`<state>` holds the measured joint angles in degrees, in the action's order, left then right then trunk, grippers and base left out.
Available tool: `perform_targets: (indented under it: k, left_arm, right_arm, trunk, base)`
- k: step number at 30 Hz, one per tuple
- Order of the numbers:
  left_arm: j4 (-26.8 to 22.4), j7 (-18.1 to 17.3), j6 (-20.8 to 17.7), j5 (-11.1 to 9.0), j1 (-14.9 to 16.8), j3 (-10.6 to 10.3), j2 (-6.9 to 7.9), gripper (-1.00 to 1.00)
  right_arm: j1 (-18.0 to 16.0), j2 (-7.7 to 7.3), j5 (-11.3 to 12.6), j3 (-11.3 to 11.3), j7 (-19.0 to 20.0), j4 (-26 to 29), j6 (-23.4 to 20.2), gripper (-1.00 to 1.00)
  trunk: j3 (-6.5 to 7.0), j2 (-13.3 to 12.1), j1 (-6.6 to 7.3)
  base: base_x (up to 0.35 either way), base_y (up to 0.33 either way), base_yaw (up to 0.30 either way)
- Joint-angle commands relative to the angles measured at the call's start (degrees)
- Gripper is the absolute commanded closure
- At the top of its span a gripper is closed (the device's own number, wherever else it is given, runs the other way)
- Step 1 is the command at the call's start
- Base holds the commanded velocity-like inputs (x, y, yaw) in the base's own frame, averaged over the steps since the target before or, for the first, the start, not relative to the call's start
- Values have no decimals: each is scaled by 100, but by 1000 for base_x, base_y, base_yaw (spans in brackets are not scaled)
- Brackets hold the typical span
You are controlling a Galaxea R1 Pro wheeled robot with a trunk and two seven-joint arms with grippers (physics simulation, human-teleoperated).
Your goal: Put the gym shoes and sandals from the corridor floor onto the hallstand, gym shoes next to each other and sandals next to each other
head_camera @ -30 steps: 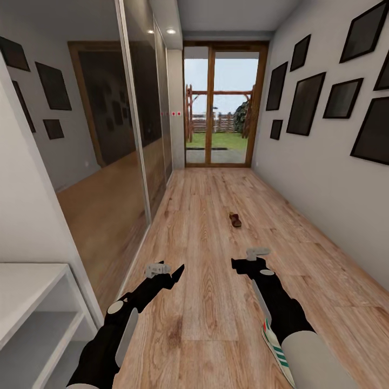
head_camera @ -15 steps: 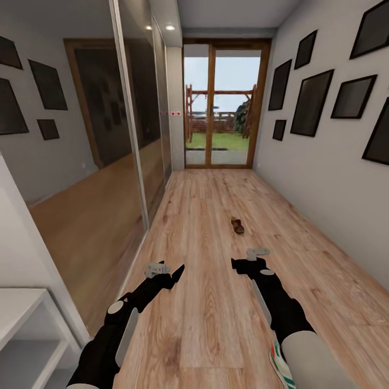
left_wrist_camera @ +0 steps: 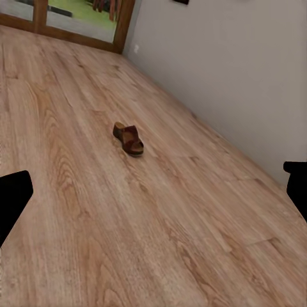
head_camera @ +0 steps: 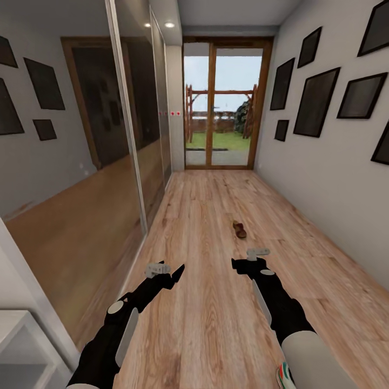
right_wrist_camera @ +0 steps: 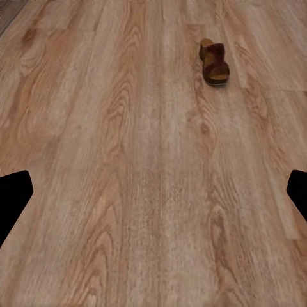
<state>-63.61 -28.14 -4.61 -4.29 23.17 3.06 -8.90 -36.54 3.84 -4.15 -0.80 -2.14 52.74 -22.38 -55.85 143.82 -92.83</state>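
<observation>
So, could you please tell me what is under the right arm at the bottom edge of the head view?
A gym shoe lies on the floor there. Its white, green-striped tip peeks out; the right arm covers the rest.

Corridor: wood-plank floor (head_camera: 205, 302); glass door (head_camera: 220, 105) at far end; mirrored wardrobe (head_camera: 81, 135) beside it; dark frames (head_camera: 315, 101) opposite.

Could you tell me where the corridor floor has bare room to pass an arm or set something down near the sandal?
The corridor floor is bare planks between both tools, left tool and right tool, and on up to the sandal. Wide bare strips also flank the sandal, toward the mirrored doors and the picture wall. Tightest is the near right corner, where a gym shoe lies beside the right arm.
</observation>
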Motion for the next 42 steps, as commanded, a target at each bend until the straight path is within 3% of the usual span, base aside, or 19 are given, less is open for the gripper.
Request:
perform_targets:
  k: [1,20,42]
  left_arm:
    - [-2,-42,-49,-45,3,19,-6,-100]
    - [-2,-42,-49,-45,3,19,-6,-100]
    - [-2,-42,-49,-45,3,19,-6,-100]
  right_arm:
    - [-2,1,-42,-8,-15,9,-39,-100]
    - [-2,1,-42,-8,-15,9,-39,-100]
    - [-2,0,-42,-8,-15,11,-39,-100]
  trunk:
    - [-6,2,0]
    - [-6,2,0]
    - [-6,2,0]
  base:
    - [172,126,0]
    - [138,68,0]
    - [330,0,0]
